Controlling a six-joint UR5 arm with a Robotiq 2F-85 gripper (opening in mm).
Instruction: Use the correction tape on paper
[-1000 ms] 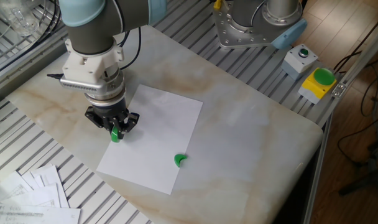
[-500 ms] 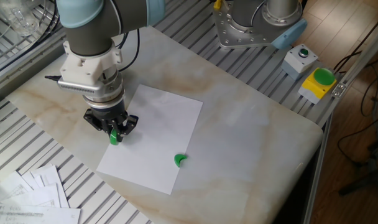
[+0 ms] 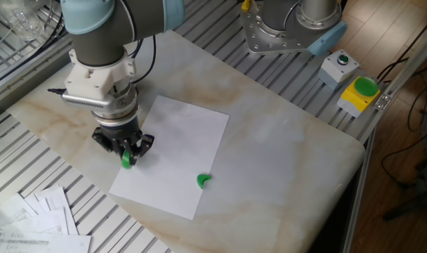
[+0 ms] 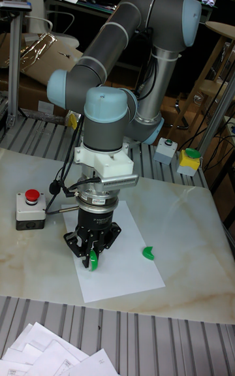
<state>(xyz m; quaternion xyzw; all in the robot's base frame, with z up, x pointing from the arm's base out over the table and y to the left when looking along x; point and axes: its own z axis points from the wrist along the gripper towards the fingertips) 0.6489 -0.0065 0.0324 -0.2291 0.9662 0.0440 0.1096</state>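
The tape [image 3: 128, 157] sits clamped in the tool [image 3: 125, 146], at the left edge of the paper [image 3: 173, 154], tip down at or just above the sheet; I cannot confirm contact from either view. Over the last second the tool and tape have drifted a short way toward the near-left, along that edge of the paper. The paper itself has not shifted on the desk [image 3: 270, 133], and the green crescent [image 3: 203, 180] stays where it was, well apart from the tool.

I read this as a drag stroke in progress: the tape travels while the sheet holds still, which is what the task needs. The stroke is now close to the paper's border, so little travel remains in this direction.

View differences:
- The fixed view shows the full outline of the paper, the fanned sheets [image 3: 38, 218] off the desk's near corner, and the yellow-and-green button box [image 3: 361, 93].
- The tall view shows the tape [image 4: 93, 258] from the front, both tool [image 4: 91, 253] fingers closed against it, plus a grey box with a red button [image 4: 31, 209] at the desk's left, which the fixed view does not show.
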